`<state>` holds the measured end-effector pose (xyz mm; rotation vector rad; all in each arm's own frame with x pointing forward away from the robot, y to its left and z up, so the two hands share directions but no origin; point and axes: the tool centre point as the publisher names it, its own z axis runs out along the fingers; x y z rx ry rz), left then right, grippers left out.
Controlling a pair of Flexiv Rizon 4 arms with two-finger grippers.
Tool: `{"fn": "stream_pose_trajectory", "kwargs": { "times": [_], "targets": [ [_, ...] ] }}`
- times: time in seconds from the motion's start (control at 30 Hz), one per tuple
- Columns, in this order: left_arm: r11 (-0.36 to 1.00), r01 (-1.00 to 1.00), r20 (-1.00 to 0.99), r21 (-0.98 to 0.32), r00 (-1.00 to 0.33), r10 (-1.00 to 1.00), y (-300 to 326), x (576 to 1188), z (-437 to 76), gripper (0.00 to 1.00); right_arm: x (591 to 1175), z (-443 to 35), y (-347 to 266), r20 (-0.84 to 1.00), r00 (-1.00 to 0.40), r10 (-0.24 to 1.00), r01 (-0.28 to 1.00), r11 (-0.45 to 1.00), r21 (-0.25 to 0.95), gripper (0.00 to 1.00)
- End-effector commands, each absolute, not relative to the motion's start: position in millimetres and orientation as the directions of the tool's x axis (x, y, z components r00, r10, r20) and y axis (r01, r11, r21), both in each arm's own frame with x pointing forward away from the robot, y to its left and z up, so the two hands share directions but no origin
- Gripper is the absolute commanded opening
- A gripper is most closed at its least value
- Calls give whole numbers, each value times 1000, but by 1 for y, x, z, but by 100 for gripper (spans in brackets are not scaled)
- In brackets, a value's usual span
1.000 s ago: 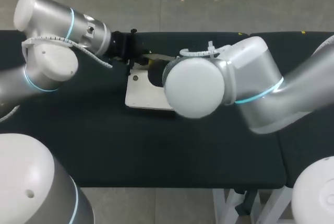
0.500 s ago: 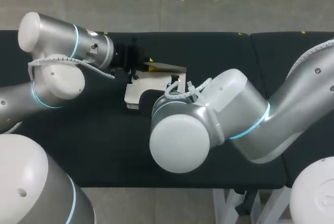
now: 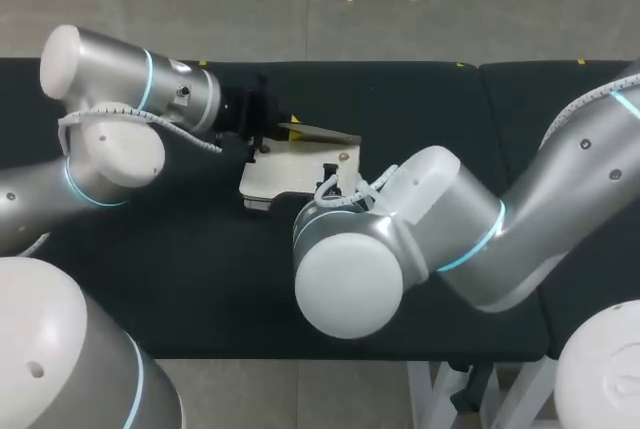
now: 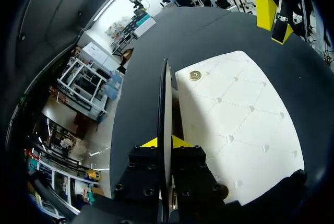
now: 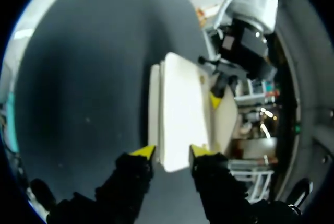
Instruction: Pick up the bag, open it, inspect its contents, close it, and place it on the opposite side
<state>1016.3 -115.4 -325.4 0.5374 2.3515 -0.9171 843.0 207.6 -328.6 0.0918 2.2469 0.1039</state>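
Head view: the white bag [image 3: 270, 177] lies flat on the dark table [image 3: 200, 279], slightly left of centre and toward the far edge. Its flap [image 3: 322, 133] is lifted clear of the body.

Left gripper [image 4: 164, 141]: clamped on the flap, which runs edge-on between its fingers in the left wrist view. The hold looks firm.

Right gripper [image 5: 172, 152]: fingers spread, with the near end of the bag between the tips. I cannot confirm contact on either side, so I record it as not gripping.

Handling, as I judge it:
- The body is quilted and padded, so it is probably light and will give under the pads. The flap appears thin but holds its line, which suggests a stiff panel.
- The covering has a smooth sheen and may slip. A pinch across a thin edge should hold better than one on the broad face.
- The flap edge suits the left gripper. The body's narrow end suits the right, clear of the brass stud [image 4: 194, 75].

Surface and room:
- The table top is matt, dark and level.
- Both arms crowd the bag, and the right arm's wrist hangs over the middle of the table. Working room between the two wrists is tight.
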Motion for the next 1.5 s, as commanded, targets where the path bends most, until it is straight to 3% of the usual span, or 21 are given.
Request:
{"fn": "stream_pose_trajectory", "kwargs": {
  "times": [0.03, 0.63, 0.93, 1.1, 1.33, 1.4, 1.43, 1.5],
  "targets": [
    [683, 541, -613, -490, -771, 171, -115, 1019, -325, 0, 852, -342, 207, -775, -624, 101, 27, 994, 107, 38],
    [681, 525, -573, -510, -798, 186, -111, 1021, -330, 0, 881, -370, 194, -787, -608, 100, 66, 995, 75, 37],
    [680, 529, -563, -508, -801, 202, -113, 1024, -333, 0, 888, -373, 190, -796, -597, 100, 69, 995, 73, 28],
    [676, 529, -552, -513, -806, 212, -114, 1025, -336, 0, 889, -377, 190, -797, -596, 101, 63, 995, 78, 18],
    [673, 533, -545, -512, -808, 225, -116, 1025, -338, 0, 890, -379, 190, -806, -582, 112, 66, 994, 90, 19],
    [673, 534, -544, -512, -808, 228, -116, 1025, -339, 0, 890, -379, 190, -810, -576, 112, 67, 994, 90, 12],
    [672, 534, -543, -512, -808, 229, -116, 1024, -339, 0, 890, -379, 190, -812, -572, 113, 68, 994, 91, 0],
    [671, 535, -542, -513, -808, 230, -116, 1024, -340, 0, 890, -378, 190, -816, -567, 115, 70, 993, 91, 0]
  ]
}}
